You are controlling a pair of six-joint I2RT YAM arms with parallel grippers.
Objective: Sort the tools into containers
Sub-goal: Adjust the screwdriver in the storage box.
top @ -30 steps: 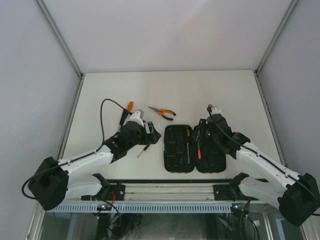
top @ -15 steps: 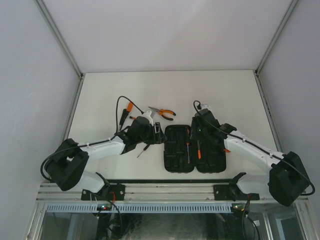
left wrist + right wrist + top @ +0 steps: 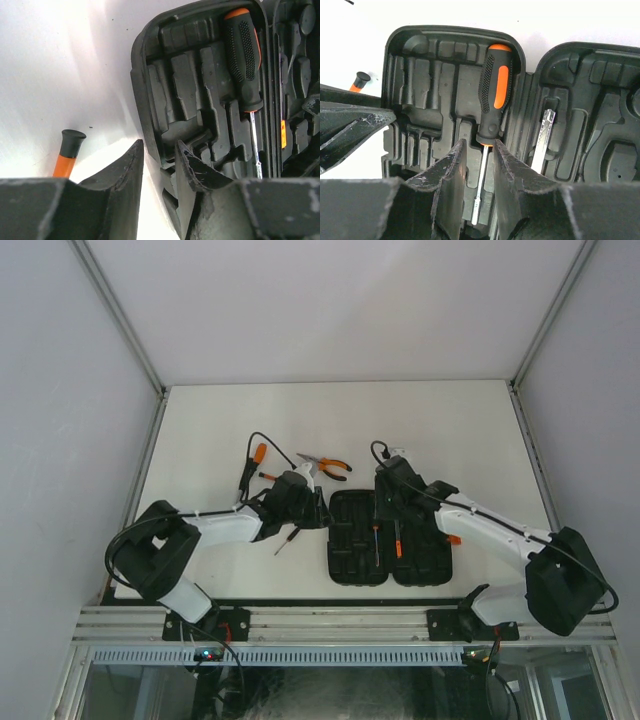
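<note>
The left hand [image 3: 159,146] sits slightly apart astride the open case's [image 3: 142,95] left wall; the right hand [image 3: 479,143], narrowly apart, flanks the shaft of the screwdriver [image 3: 493,95] lying in the case

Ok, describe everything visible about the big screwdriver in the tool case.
The screwdriver has a thick black handle with dotted grip, an orange inlay and orange butt, and a thin bright metal shaft. It lies flat in a moulded slot of the open black case, beside the hinge, handle toward the far side. The right gripper straddles its shaft below the handle; contact is unclear.
</note>
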